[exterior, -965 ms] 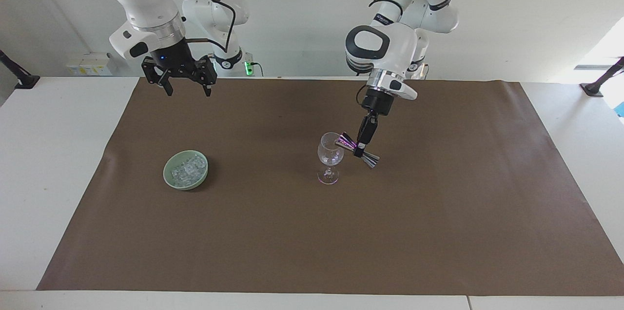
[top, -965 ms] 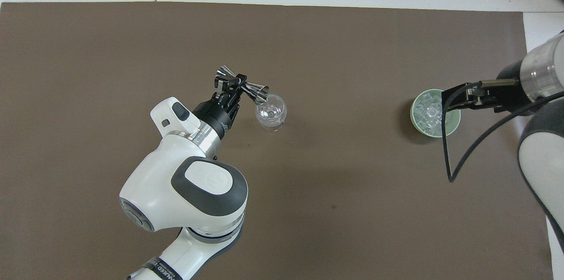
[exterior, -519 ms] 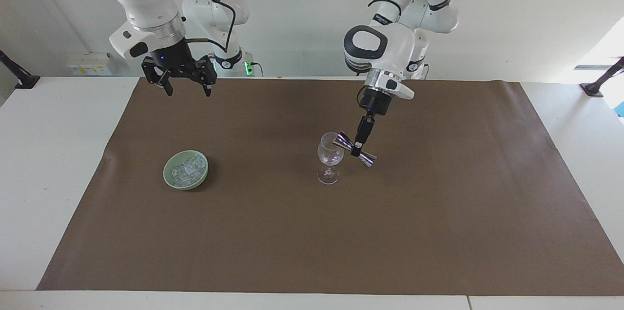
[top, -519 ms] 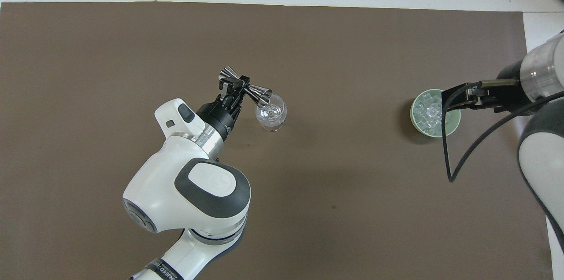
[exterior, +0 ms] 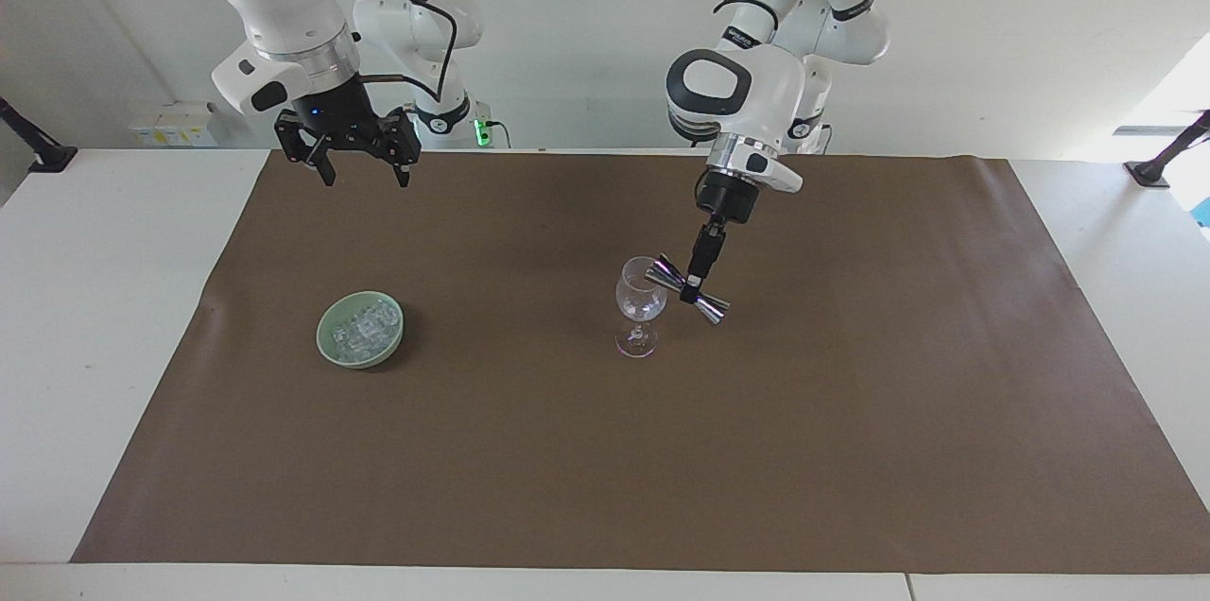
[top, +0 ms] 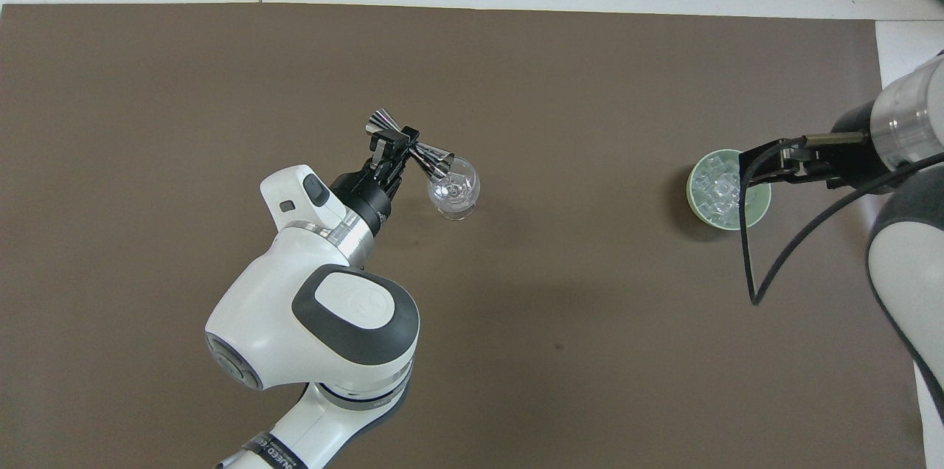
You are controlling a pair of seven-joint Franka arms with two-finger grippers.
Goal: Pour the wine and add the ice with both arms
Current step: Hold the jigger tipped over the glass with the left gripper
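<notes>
Brown-papered worktop point(exterior: 851, 450): left gripper point(exterior: 697, 286) clamps steel double-cone jigger point(exterior: 688, 289), tipped at clear stemmed wine glass point(exterior: 640, 303) alongside; pour apparently ending, ice next; right gripper point(exterior: 361, 168) waits, fingers spread, empty.

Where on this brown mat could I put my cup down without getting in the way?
Bare mat lies between the green bowl of ice and the wine glass, and along the edge farthest from the robots. It is crowded at the glass, where the left gripper tilts a metal jigger.

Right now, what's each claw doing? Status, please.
Left claw shut on jigger, tipped at glass rim. Right claw open, waiting up high near its own end. Ice untouched in bowl. Nothing in the way.
</notes>
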